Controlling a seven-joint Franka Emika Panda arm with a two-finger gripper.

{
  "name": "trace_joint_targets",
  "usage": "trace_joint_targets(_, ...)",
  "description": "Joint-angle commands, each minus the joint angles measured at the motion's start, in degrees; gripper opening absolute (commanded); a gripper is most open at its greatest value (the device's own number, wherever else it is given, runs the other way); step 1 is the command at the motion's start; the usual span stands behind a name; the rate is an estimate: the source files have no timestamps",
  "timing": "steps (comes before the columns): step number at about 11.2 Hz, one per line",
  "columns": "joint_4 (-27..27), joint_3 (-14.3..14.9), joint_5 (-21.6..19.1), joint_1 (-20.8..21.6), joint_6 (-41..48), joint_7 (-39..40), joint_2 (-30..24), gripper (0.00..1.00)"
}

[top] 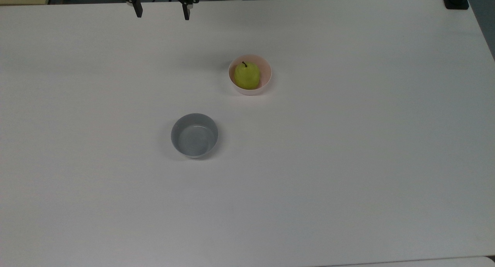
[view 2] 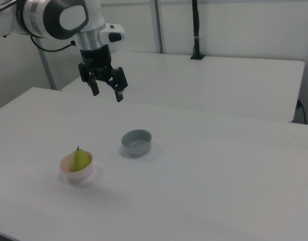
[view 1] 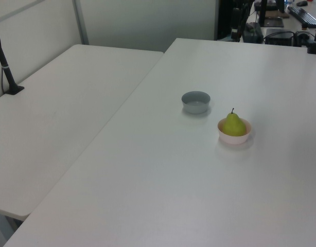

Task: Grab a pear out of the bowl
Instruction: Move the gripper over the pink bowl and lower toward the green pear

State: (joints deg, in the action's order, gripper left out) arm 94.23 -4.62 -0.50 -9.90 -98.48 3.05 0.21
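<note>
A: Where do we stand with this one? Starting from what lies nearest in the right view.

B: Nearest, in the lower left of the right view, we have the pear [view 2: 80, 160] sitting upright in the bowl [view 2: 84, 172], stem up. In the top view the same pear [top: 246, 75] sits just above the middle of the frame, leaning toward the left wall of the pink bowl [top: 266, 71]. So the fruit has not left its place.

A: And the other dish?

B: The grey bowl [view 2: 136, 142] stands a little further back, near the middle of the right view, apart from the pink one and with nothing in it. We judge it plays no part here.

A: Then the pincer?

B: Furthest back. In the upper left of the right view the pincer [view 2: 107, 93] hangs high above the table [view 2: 234, 170], its two black fingers spread wide with nothing between them. In the top view the pincer [top: 162, 14] sits at the very top edge, left of centre, well apart from the pear.

A: So nothing is done yet?

B: That is how we read it. No approach to the bowl, no contact, no lift. Everything is left: we must bring the pincer over the pink bowl, lower it around the pear without knocking the rim, close on the fruit and raise it clear.

A: Any worry?

B: The pear nearly fills the bowl, so we expect little room for the fingers beside it.
</note>
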Motion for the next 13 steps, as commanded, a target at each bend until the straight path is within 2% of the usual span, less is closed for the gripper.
trace_joint_targets(1,0.16,0.49,-1.26,0.67,-0.22,0.82,-0.30,1.00)
trace_joint_targets(7,0.16,0.49,-1.26,0.75,-0.13,1.34,-0.30,1.00)
trace_joint_targets(8,0.34,0.49,-1.17,0.67,-0.04,4.74,-0.30,1.00)
trace_joint_targets(10,2.27,0.31,-1.00,0.75,3.27,21.48,-0.30,1.00)
trace_joint_targets(11,3.06,-1.17,-0.48,1.62,5.39,21.65,-0.39,1.00)
trace_joint_targets(13,8.22,-3.54,-0.47,3.47,5.41,18.50,-1.43,1.00)
